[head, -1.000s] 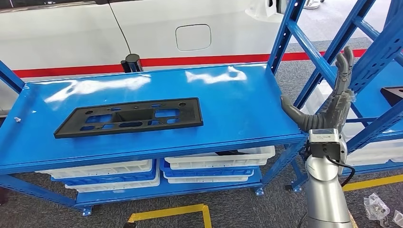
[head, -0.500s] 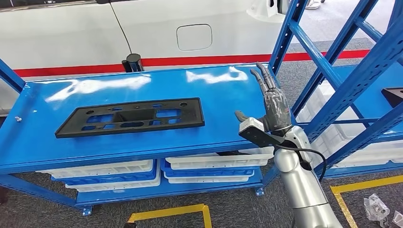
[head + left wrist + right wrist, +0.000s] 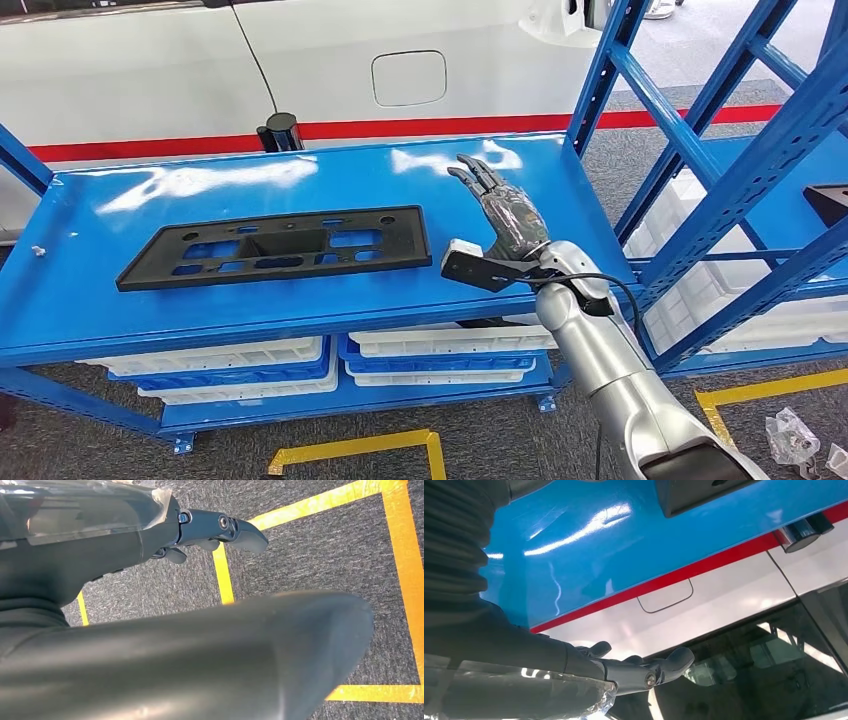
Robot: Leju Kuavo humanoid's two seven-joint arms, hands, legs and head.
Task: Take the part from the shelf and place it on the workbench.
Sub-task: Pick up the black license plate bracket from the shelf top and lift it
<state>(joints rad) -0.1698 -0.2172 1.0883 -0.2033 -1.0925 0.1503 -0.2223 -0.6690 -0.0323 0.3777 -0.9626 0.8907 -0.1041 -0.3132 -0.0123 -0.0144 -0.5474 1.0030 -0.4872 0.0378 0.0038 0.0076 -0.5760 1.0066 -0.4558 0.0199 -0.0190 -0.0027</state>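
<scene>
part (image 3: 272,246) lies flat on the blue counter (image 3: 480,215), left of centre in the head frame. long axis runs left-right across the frame, near end tilted slightly up toward the right. dark, slotted plate, nothing on it.

right hand (image 3: 500,215) hovers over the counter, centre-right of frame, just beside the part's right end but apart from it. fingers spread and extended, pointing up-left in the frame; it holds nothing. right wrist view: fingers (image 3: 644,667) apart, a corner of the part (image 3: 704,492) at the top edge.

left hand (image 3: 215,530) hangs low over grey floor with yellow tape; empty, fingers extended, open.

judgement: right hand is far the nearer. part lies to its left in frame, short edge facing the hand. part is still on the counter, yet to be picked up.
</scene>
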